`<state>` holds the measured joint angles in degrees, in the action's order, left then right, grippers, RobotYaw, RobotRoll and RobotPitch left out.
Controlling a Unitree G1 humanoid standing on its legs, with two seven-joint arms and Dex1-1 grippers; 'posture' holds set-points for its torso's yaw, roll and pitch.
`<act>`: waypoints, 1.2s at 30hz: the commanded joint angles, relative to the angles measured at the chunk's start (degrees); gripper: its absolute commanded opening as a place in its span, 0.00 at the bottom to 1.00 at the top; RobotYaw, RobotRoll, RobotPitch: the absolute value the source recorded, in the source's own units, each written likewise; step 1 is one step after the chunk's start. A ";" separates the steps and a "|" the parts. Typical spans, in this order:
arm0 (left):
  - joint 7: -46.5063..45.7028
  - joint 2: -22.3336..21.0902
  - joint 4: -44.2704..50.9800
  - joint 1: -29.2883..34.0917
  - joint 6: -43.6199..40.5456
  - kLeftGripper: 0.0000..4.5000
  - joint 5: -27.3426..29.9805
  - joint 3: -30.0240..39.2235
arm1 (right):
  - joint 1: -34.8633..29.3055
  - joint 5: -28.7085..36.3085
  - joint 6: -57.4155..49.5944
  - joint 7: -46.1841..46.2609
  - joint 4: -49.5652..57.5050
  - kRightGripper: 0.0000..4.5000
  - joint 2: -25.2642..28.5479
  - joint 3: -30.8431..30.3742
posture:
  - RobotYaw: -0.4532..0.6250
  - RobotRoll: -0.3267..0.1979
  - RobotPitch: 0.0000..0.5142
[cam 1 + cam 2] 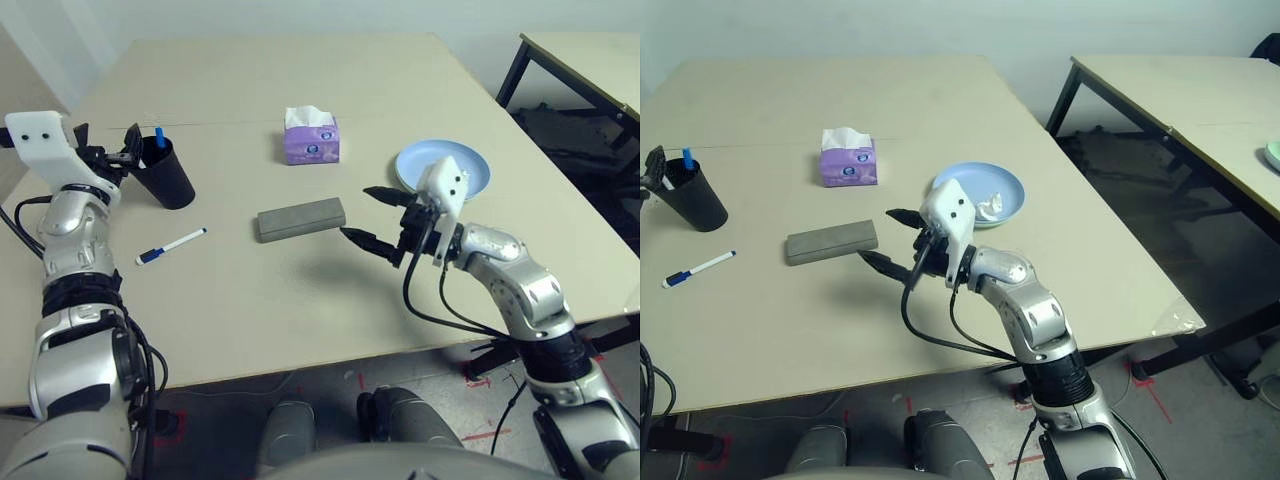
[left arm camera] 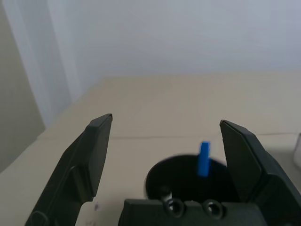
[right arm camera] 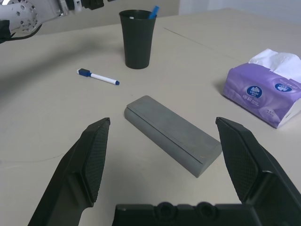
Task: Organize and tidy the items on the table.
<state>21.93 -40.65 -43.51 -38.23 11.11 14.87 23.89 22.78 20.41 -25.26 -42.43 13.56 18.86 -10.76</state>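
We hold our right gripper spread wide just short of the glasses case, which lies slantwise before it.

Marker shaft hidden inside cup

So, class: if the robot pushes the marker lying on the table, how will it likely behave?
The marker looks thin and round, so it would probably roll if nudged sideways. It seems stiff and light, likely sliding easily on the smooth table. It lies flat, so tipping seems unlikely.
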 commanded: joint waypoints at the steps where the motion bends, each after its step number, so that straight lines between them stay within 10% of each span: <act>1: 10.05 -0.49 11.77 2.19 -4.90 1.00 5.85 -1.41 | 0.06 0.57 -0.37 -0.35 0.37 1.00 0.31 0.30 | 0.45 0.62 0.19; 8: 32.80 -14.04 42.35 21.01 -25.63 1.00 9.73 -12.81 | -0.34 0.53 -0.68 -0.35 0.51 1.00 0.14 0.25 | 0.46 0.62 0.20; 17: 28.78 -24.35 33.84 29.34 -29.91 1.00 -6.75 -16.75 | 0.05 0.30 -0.61 -1.04 -0.09 1.00 -0.22 -0.32 | 0.48 0.62 0.21; 36: 28.80 -15.90 22.86 18.63 -44.19 1.00 -5.35 -17.02 | -0.24 -0.16 -0.51 -0.70 0.82 1.00 -0.68 -0.98 | 0.45 0.62 0.18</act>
<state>50.03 -57.22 -19.42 -18.61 -32.03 9.20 7.75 22.63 20.30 -25.53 -43.30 13.52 18.17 -11.23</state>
